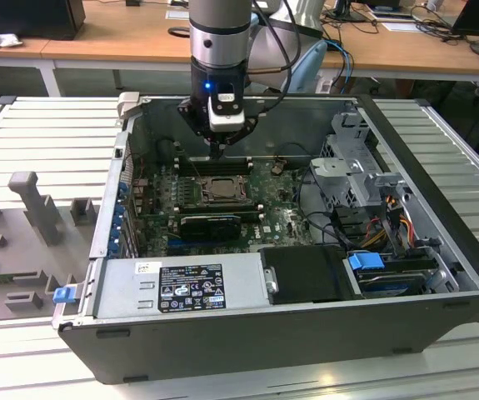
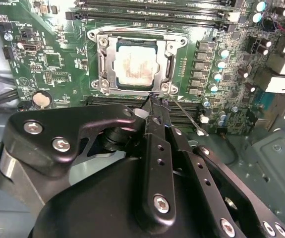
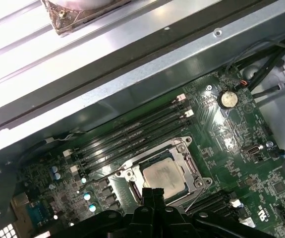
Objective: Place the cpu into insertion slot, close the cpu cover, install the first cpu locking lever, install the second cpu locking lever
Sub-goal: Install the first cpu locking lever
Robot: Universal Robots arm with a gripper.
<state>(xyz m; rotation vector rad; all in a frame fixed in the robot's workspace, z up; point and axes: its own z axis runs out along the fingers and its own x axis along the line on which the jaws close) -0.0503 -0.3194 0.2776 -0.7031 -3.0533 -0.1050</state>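
The cpu (image 2: 136, 67) lies silver-grey in the insertion slot (image 2: 159, 49), also seen in the first wrist view as the cpu (image 3: 162, 174). The cpu cover (image 2: 102, 67) lies flat around it, framing the chip. A thin wire locking lever (image 2: 187, 118) sticks out slantwise from one socket corner, unlatched. My gripper (image 2: 154, 100) hovers at the socket's edge beside that lever's hinge end, fingers shut together with nothing visibly between them. In the exterior view the gripper (image 1: 216, 152) hangs just behind the socket (image 1: 214, 190), inside the computer case.
Long black memory slots (image 2: 152, 12) flank the socket on both sides. A black card (image 1: 210, 223) stands in front of the socket. Drive cages and cables (image 1: 372, 208) crowd the exterior view's right. Case walls (image 1: 122, 167) enclose the board.
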